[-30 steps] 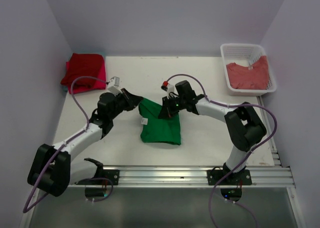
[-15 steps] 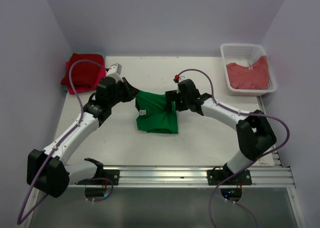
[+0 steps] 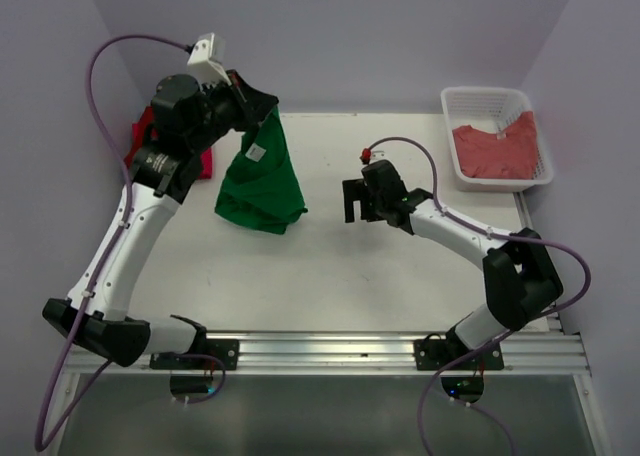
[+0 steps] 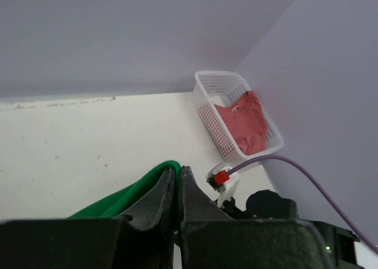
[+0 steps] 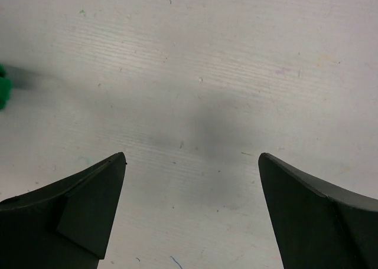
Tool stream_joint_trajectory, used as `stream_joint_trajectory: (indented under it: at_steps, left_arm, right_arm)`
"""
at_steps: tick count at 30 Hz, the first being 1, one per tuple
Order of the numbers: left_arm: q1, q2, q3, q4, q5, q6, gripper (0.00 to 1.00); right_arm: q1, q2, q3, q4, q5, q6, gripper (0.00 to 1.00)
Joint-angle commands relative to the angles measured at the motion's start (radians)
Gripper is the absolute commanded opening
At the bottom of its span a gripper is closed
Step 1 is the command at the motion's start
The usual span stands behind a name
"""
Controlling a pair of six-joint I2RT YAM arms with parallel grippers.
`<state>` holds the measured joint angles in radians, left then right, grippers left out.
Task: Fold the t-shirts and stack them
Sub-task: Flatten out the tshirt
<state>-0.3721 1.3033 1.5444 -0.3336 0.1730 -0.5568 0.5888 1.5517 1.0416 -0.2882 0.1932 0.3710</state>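
The bright green t-shirt (image 3: 262, 181) hangs bunched in the air over the left half of the table, my left gripper (image 3: 268, 111) shut on its top edge. In the left wrist view the jaws (image 4: 178, 170) are pressed together with green cloth (image 4: 127, 195) pinched between them. My right gripper (image 3: 352, 201) stands open just above bare table near the middle, apart from the shirt, with nothing between its fingers (image 5: 192, 157). A sliver of green (image 5: 3, 89) shows at that view's left edge. Folded red t-shirts (image 3: 140, 141) lie at the back left, partly hidden by my left arm.
A white lattice basket (image 3: 480, 93) at the back right holds a salmon-red t-shirt (image 3: 497, 148); both show in the left wrist view, basket (image 4: 208, 80) and shirt (image 4: 245, 121). Grey walls close in the table on three sides.
My left arm has lifted the green t-shirt off the table, up and toward the back left. The right gripper has let go of it, opened wide and drawn slightly right.
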Motion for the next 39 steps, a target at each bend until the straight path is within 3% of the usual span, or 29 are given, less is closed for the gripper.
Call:
stream_joint_trajectory:
  at_steps: [1, 8, 16, 22, 25, 31, 35, 39]
  left_arm:
    - [0.006, 0.08, 0.181, -0.114, 0.127, 0.054, 0.0]
    - [0.005, 0.186, 0.482, -0.248, 0.29, 0.051, 0.0]
    - [0.006, 0.171, 0.621, -0.251, 0.358, 0.028, 0.02]
    - [0.006, 0.16, 0.629, -0.182, 0.578, -0.081, 0.01]
    - [0.006, 0.137, 0.654, -0.108, 0.654, -0.126, 0.03]
    - [0.007, 0.102, 0.558, 0.004, 0.746, -0.222, 0.03]
    - [0.006, 0.073, 0.471, 0.141, 0.798, -0.317, 0.02]
    - [0.006, 0.045, 0.399, 0.24, 0.818, -0.44, 0.02]
  right_arm:
    - [0.0, 0.027, -0.014, 0.037, 0.017, 0.031, 0.99]
    - [-0.001, 0.068, -0.009, 0.057, 0.023, 0.045, 0.99]
    - [-0.04, 0.051, 0.003, -0.031, 0.241, 0.205, 0.99]
    - [-0.075, 0.042, 0.012, -0.172, 0.472, 0.406, 0.99]
    - [-0.09, 0.044, 0.011, -0.2, 0.486, 0.445, 0.99]
    - [-0.099, 0.099, 0.026, -0.074, 0.29, 0.355, 0.99]
    - [-0.098, 0.131, 0.003, 0.142, -0.017, 0.217, 0.99]
    - [-0.098, 0.202, 0.031, 0.251, -0.295, 0.149, 0.99]
